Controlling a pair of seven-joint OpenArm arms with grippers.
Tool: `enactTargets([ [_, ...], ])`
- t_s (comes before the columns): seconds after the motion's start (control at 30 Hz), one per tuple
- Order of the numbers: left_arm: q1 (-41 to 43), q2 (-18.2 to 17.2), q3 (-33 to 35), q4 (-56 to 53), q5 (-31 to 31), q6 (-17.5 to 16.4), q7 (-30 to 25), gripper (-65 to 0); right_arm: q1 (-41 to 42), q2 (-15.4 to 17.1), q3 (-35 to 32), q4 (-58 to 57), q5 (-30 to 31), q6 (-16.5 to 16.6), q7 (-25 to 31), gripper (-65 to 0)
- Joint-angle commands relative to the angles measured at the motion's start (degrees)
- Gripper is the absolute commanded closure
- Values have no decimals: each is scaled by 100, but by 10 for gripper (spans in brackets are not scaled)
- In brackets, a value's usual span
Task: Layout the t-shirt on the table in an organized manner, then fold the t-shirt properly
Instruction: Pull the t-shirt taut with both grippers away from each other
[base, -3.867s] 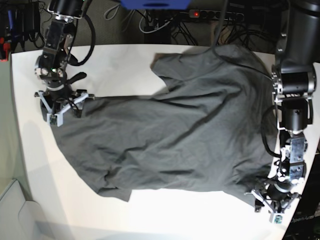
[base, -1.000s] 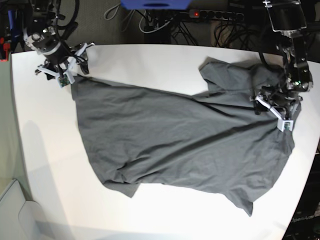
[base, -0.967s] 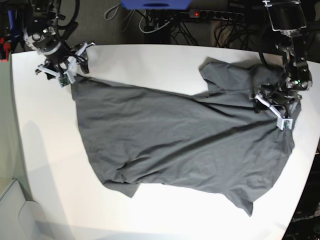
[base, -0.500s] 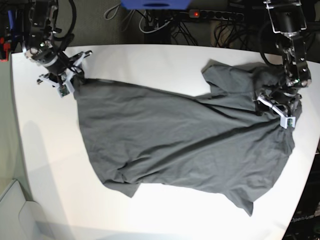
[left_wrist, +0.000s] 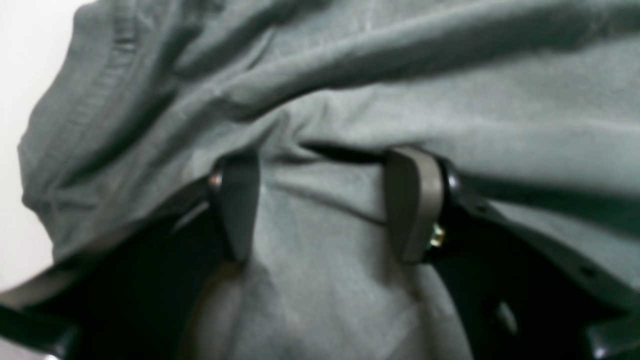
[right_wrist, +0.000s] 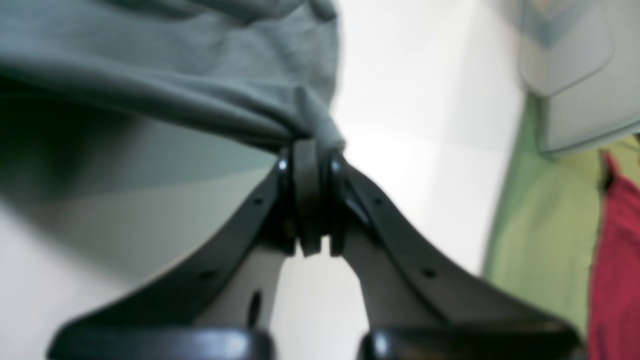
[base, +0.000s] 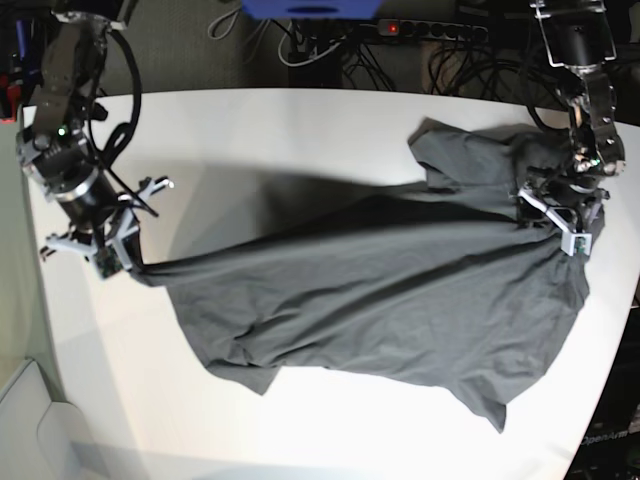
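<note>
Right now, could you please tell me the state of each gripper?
Left gripper: open, jaws apart, pressed on the t-shirt.
Right gripper: shut on a pinched corner of the t-shirt.

A robotics lab or test bench: two black robot arms (base: 70, 140) are mounted at the left and right edges of a large white matte table (base: 300, 130) with rounded corners. Beyond the table's far edge lie tangled black cables (base: 460, 60) and a black power strip with a lit red switch (base: 400, 28).
</note>
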Motion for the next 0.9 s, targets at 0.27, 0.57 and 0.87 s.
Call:
enactTargets([
  [0.27,196,-98,-63,14,176,75,243,-389,1868,70,-288,-1489,58,-73,-585,0],
  [0.57,310,-89,-63,14,167,75,234,-389,1376,70,-376,-1489,58,-73,-603,0],
  [0.87,275,-116,-11,409,185,66,243,-389,-637,70,-376,32,49,-73,-603,0],
])
